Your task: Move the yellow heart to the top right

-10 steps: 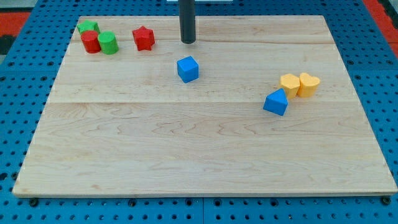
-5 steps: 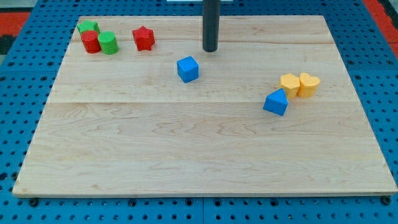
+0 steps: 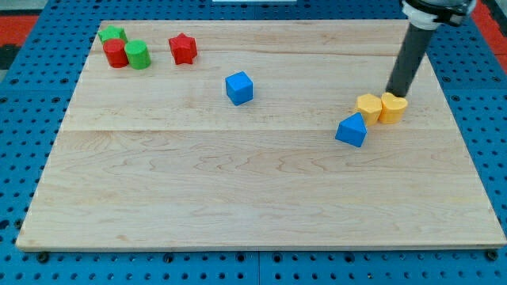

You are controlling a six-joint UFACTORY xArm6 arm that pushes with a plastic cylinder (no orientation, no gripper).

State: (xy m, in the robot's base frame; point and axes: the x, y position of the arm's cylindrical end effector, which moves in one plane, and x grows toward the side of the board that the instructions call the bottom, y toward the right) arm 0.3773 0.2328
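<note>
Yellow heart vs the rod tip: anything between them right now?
Nothing. In the camera view my tip sits right at the top edge of the yellow heart, with no block between; the other yellow block is on the heart's left.

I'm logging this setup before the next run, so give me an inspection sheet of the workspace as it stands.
Surface: wooden board, flat, planks visible.
Job's things: yellow heart at the view's right, touching a yellow block on its left.
Clutter: blue block just below the yellow pair; blue cube near centre top; red star, red cylinder, green cylinder and another green block at top left.
Grippers: none; my tip sits just above the yellow heart, at its top edge.
Cables: nothing seen.
Surroundings: blue perforated base; red patches at the top corners.
</note>
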